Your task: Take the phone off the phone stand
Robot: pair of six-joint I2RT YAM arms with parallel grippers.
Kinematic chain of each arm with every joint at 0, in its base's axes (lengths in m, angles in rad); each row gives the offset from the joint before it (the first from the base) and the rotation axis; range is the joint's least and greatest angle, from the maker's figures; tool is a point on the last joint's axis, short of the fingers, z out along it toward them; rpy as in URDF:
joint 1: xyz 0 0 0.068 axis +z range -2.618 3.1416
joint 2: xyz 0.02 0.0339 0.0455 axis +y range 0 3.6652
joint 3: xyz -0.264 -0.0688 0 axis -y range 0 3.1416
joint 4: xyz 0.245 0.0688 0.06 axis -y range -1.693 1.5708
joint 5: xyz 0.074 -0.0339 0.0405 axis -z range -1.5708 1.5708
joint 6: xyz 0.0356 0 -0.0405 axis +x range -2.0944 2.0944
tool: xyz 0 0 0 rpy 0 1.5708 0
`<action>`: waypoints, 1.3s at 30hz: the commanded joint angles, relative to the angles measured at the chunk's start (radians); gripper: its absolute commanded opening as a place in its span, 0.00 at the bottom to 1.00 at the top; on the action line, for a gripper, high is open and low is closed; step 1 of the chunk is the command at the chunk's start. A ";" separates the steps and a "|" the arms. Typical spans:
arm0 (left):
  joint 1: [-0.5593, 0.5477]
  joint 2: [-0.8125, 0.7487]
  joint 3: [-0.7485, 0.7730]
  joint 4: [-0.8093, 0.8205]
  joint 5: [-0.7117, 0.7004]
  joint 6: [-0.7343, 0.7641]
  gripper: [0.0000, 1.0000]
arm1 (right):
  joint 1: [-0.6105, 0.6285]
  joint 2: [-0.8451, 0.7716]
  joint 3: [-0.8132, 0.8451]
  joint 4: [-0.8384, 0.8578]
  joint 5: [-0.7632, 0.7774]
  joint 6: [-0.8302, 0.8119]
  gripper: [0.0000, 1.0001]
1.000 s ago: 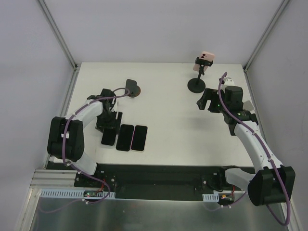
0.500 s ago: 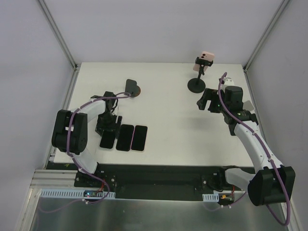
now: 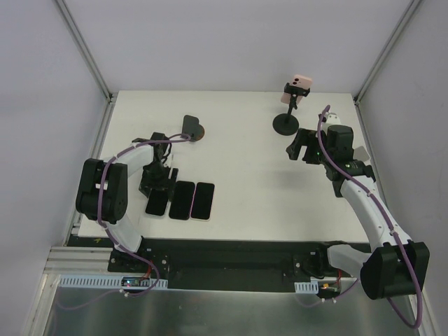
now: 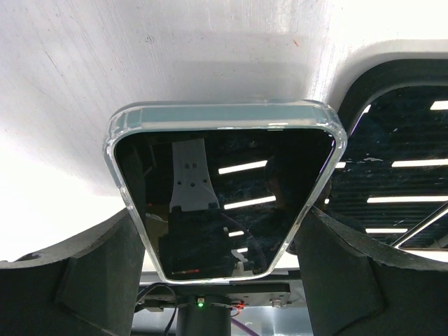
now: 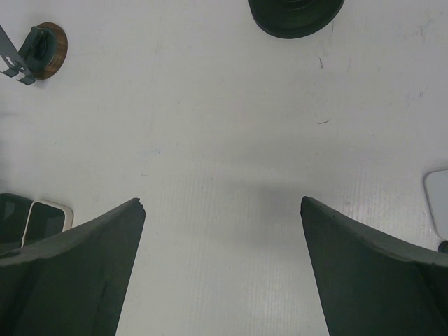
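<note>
A pink phone is clamped upright in the black phone stand at the back right. My right gripper hovers open just in front of that stand's base, with only bare table between its fingers. At the left, my left gripper is shut on a dark phone in a clear case that lies flat on the table. In the left wrist view both jaws press against that phone's long edges.
Two more dark phones lie side by side right of the held one. An empty stand with a brown base sits at the back left. Metal frame posts and walls border the white table.
My left arm drew the clear-cased phone slightly toward the near edge, level with the other phones, then stopped. The right arm has not moved.
</note>
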 commanded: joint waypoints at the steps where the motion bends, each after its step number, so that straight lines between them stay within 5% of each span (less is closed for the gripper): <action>1: 0.011 0.007 0.031 -0.052 0.019 0.008 0.63 | 0.003 -0.014 0.031 0.009 0.006 -0.014 0.96; 13: 0.009 0.023 0.035 -0.056 0.023 0.011 0.83 | 0.005 -0.013 0.037 0.002 0.009 -0.015 0.96; 22: 0.020 -0.056 0.053 -0.061 0.066 -0.015 0.85 | 0.005 -0.013 0.042 -0.001 0.012 -0.018 0.96; 39: 0.258 -0.175 -0.094 0.088 0.341 -0.162 0.86 | 0.005 -0.020 0.036 -0.001 0.011 -0.017 0.96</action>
